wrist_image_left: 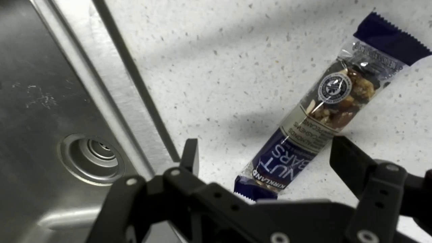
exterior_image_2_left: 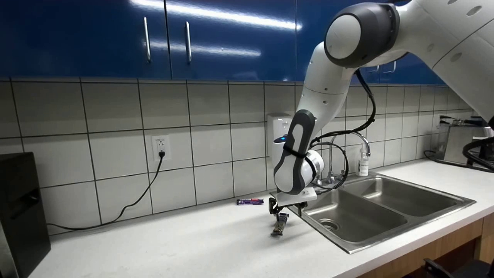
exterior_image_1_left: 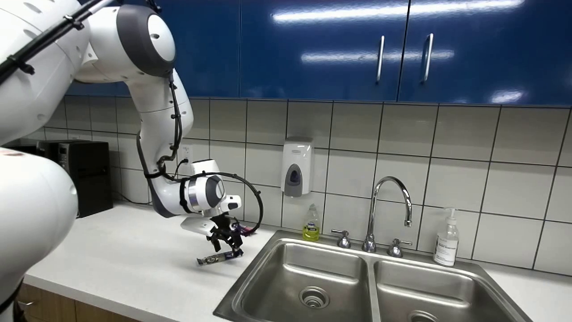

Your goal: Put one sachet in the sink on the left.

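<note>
A clear and navy nut-bar sachet (exterior_image_1_left: 219,258) lies on the counter left of the sink; it also shows in an exterior view (exterior_image_2_left: 280,225) and the wrist view (wrist_image_left: 314,125). A purple sachet (exterior_image_2_left: 250,201) lies farther back near the wall, partly hidden behind the gripper in an exterior view (exterior_image_1_left: 246,230). My gripper (wrist_image_left: 265,147) is open above the nut-bar sachet, its fingers on either side of one end, apart from it; it also shows in both exterior views (exterior_image_1_left: 227,249) (exterior_image_2_left: 288,213). The left sink basin (exterior_image_1_left: 272,293) holds nothing visible.
The steel sink's rim (wrist_image_left: 101,98) runs close beside the gripper. A faucet (exterior_image_1_left: 372,214), a dish soap bottle (exterior_image_1_left: 311,226) and a pump bottle (exterior_image_1_left: 447,243) stand behind the basins. A wall dispenser (exterior_image_1_left: 297,165) hangs above. A black appliance (exterior_image_2_left: 23,208) stands on the counter.
</note>
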Robot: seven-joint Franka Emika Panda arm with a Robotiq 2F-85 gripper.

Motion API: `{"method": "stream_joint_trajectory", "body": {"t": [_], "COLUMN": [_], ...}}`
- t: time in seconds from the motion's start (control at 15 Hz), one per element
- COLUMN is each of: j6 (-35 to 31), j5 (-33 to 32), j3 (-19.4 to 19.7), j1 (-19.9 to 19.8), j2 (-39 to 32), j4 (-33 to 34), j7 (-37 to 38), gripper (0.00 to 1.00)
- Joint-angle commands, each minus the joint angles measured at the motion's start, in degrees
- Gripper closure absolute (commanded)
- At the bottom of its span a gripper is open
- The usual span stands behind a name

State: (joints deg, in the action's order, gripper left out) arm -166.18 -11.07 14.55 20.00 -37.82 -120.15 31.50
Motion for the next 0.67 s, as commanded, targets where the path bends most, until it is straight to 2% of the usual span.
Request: {"method": "stream_joint_trajectory", "body": {"t": [0.0,0.33,0.6], "j6": [1.1,4.0,5.7], "j5": [4.4,10.7,13.2], "j3": [0.2,-0.3,-1.4], "j1": [0.5,0.7,0.6], "j2": [-1.7,-2.8,-3.1], "j4": [2.9,5.0,6.3], "j7": [0.2,2.3,3.7], "gripper": [0.0,0.0,0.0]}}
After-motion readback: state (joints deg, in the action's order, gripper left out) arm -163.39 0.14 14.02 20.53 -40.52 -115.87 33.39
